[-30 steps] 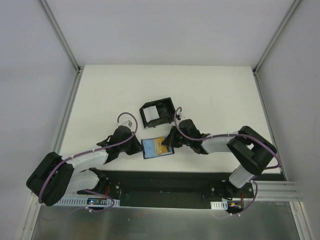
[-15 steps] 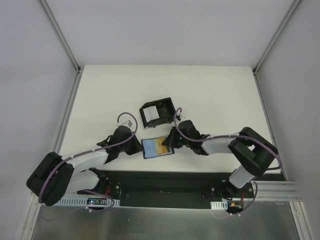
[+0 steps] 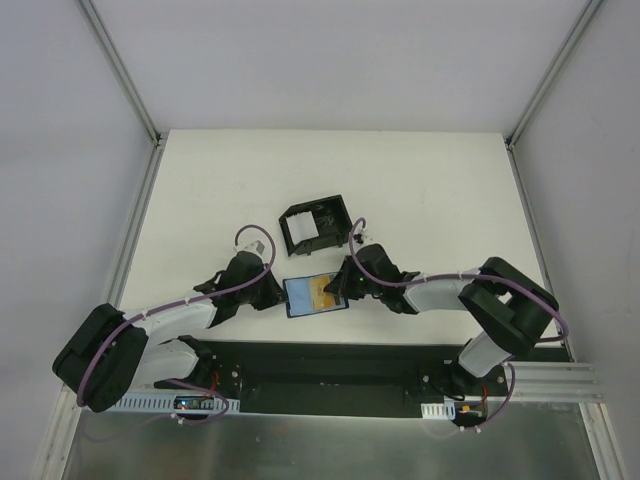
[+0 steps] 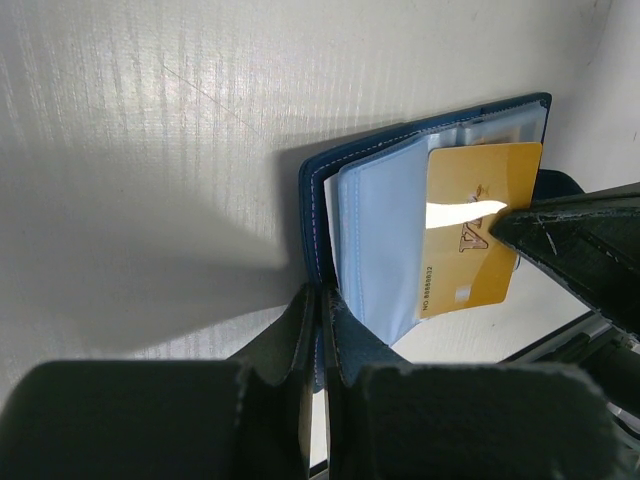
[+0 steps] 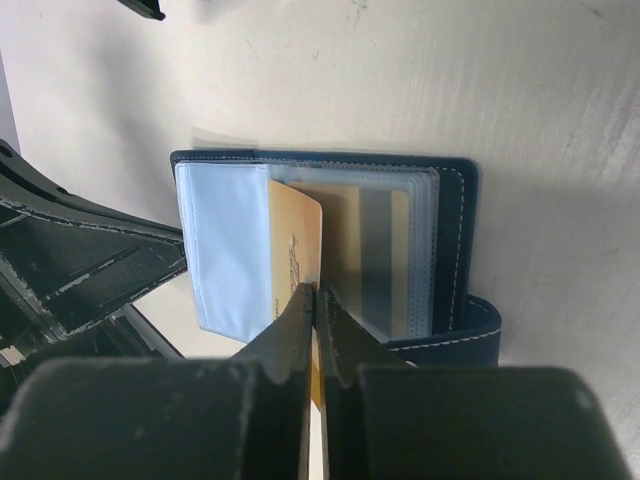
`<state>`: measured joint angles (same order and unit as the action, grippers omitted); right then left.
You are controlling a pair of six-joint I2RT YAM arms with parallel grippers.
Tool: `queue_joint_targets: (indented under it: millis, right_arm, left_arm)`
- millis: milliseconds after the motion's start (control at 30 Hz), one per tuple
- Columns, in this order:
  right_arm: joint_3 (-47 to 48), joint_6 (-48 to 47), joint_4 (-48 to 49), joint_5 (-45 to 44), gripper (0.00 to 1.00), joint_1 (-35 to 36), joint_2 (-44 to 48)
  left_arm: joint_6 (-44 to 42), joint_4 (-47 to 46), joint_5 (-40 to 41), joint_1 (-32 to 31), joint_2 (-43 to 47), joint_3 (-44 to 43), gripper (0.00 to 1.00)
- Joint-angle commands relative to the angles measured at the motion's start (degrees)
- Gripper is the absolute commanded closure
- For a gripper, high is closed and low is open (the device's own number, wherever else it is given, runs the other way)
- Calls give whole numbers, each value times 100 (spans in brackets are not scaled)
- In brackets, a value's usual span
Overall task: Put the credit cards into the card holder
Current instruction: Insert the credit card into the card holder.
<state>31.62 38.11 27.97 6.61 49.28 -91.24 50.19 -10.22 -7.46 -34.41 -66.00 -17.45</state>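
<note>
The card holder (image 3: pixel 299 298) is a dark blue wallet lying open near the table's front edge, with its pale blue sleeves showing (image 4: pixel 380 240). My left gripper (image 3: pixel 278 297) is shut on the wallet's left cover edge (image 4: pixel 322 310). My right gripper (image 3: pixel 337 291) is shut on a gold credit card (image 5: pixel 293 240), pinching its near edge (image 5: pixel 314 300). The card lies partly over and into the wallet's clear sleeves (image 5: pixel 400 250). It also shows in the left wrist view (image 4: pixel 480 220). White cards (image 3: pixel 303 232) sit in the black box.
A black open-topped plastic box (image 3: pixel 330 210) stands just behind the wallet, close to the right arm. The black base rail (image 3: pixel 320 362) runs along the table's front edge. Metal frame posts stand at both sides.
The right arm has shifted slightly. The wallet, the gold card and the left gripper stand as before.
</note>
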Motion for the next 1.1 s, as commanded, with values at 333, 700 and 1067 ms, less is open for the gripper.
queue_joint_targets:
  millis: [333, 700, 1067]
  right_arm:
    - [2, -14, -828, -152, 100, 73, -271]
    - [354, -40, -696, 464, 100, 179, -702]
    - [591, 74, -634, 569, 97, 346, -878]
  left_arm:
    - [-89, 363, 70, 31, -97, 5, 100]
    - [-115, 336, 70, 31, -106, -4, 100]
    - [-106, 283, 70, 31, -124, 40, 100]
